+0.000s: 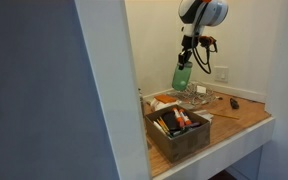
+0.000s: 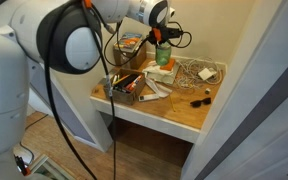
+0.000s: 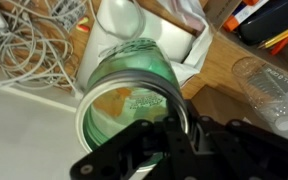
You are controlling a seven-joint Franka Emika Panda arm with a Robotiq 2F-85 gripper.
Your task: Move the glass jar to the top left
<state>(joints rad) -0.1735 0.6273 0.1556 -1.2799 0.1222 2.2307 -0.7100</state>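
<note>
The glass jar (image 1: 182,76) is green-tinted, translucent and cylindrical. My gripper (image 1: 187,60) is shut on its rim and holds it in the air above the wooden counter (image 1: 246,112). In an exterior view the jar (image 2: 164,55) hangs under the gripper (image 2: 162,40) near the back wall. In the wrist view the jar (image 3: 124,95) fills the middle, seen from its open mouth, with the gripper's (image 3: 174,125) black fingers clamping its rim.
A brown box (image 1: 178,133) of pens and tools stands at the counter's front edge and shows in the other exterior view too (image 2: 124,88). Cables (image 3: 34,45) lie by the wall. Papers (image 1: 164,101) and a small dark object (image 1: 232,102) lie on the wood.
</note>
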